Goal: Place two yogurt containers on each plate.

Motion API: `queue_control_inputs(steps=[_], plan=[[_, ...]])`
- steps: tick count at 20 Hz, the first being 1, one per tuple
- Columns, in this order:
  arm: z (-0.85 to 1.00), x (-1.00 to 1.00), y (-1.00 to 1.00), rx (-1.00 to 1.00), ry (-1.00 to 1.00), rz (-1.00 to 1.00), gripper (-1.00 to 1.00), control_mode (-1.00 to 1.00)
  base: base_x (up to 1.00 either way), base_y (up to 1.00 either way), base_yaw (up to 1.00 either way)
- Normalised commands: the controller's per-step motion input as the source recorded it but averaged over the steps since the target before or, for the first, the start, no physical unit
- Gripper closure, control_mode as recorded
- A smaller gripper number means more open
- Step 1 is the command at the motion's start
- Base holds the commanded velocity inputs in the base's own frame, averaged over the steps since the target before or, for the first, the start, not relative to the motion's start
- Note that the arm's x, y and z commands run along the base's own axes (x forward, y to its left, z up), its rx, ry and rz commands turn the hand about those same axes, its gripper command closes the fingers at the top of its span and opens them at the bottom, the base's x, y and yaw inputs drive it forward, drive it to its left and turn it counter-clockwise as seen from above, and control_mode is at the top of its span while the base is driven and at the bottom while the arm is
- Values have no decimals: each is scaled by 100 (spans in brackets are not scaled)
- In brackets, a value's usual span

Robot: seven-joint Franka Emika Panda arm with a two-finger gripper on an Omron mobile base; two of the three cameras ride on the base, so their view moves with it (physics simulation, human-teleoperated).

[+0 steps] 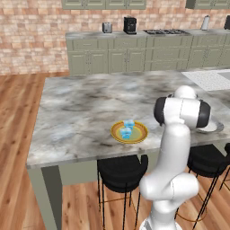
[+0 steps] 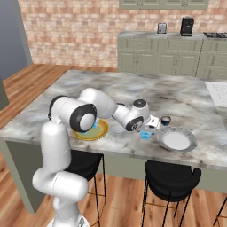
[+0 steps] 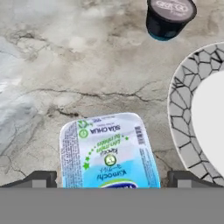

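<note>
Two light-blue yogurt containers (image 1: 129, 122) (image 1: 126, 133) sit on the yellow-rimmed plate (image 1: 140, 137) near the island's front edge. A third yogurt container (image 3: 107, 151), light blue with a whitish printed lid, stands on the marble just left of the grey-white plate (image 3: 186, 113). My gripper (image 3: 113, 179) hangs open right above this container, one fingertip on each side and neither touching it. From the right base view the gripper (image 2: 146, 130) is over the same container (image 2: 145, 135), between the yellow plate (image 2: 101, 133) and the grey plate (image 2: 177, 140).
A small dark cup with a dark lid (image 3: 169, 15) stands on the marble beyond the container, close to the grey plate's rim (image 2: 166, 120). Black stools (image 1: 122, 173) are tucked under the island's front edge. My elbow covers part of the yellow plate.
</note>
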Motion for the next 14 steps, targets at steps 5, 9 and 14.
queue_control_inputs(steps=[5,9,14], plan=[[-18,31,-2,0,2,0,-100,-100,0,0,0],[-21,31,-1,0,4,0,-100,-100,0,0,0],[-20,6,-10,0,6,0,100,-100,0,0,0]])
